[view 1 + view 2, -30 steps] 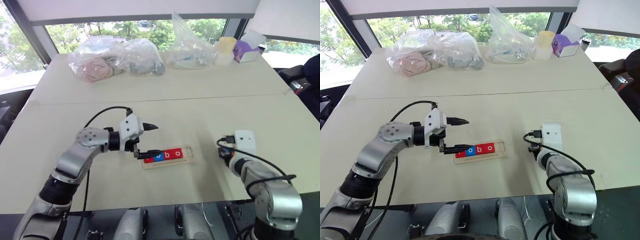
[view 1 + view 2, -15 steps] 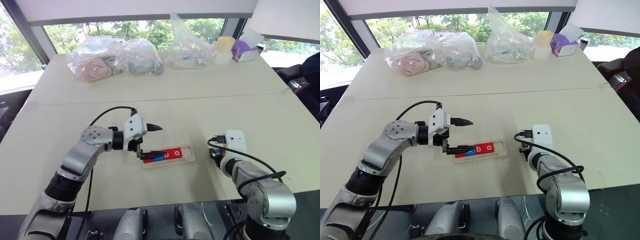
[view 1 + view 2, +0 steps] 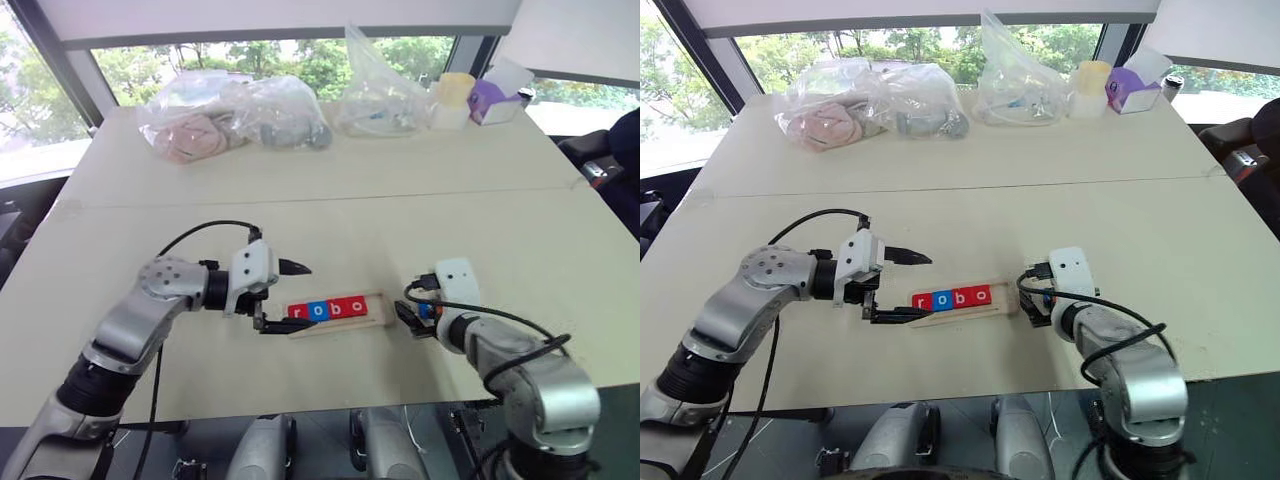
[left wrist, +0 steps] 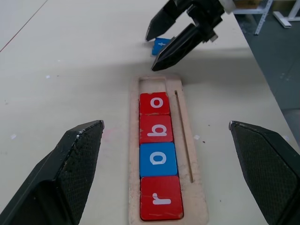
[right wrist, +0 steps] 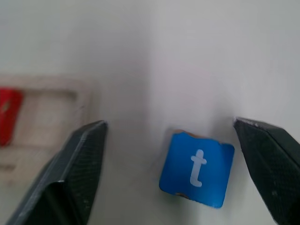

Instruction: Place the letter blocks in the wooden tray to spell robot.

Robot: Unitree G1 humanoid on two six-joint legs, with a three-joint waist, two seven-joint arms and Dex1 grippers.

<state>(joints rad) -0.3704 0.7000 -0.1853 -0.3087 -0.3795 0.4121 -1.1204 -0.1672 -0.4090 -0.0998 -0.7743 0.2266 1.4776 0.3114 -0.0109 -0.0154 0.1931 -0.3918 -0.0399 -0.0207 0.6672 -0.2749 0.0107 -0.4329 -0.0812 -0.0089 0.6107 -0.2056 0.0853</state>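
Hiding t block [image 3: 428,311]: right hand [image 3: 409,318]

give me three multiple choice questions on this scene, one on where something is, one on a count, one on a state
1. Where is the blue t block?
A. in the wooden tray
B. on the table past the tray's empty end
C. on a plastic bag

2. How many letter blocks sit in the wooden tray?
A. two
B. four
C. five

3. How is the right end effector?
A. open, holding nothing
B. shut on the t block
C. shut on the tray

Answers:
1 B, it lies flat on the table beyond the empty slot.
2 B, r, o, b, o sit in the tray.
3 A, its fingers stand apart over the block.
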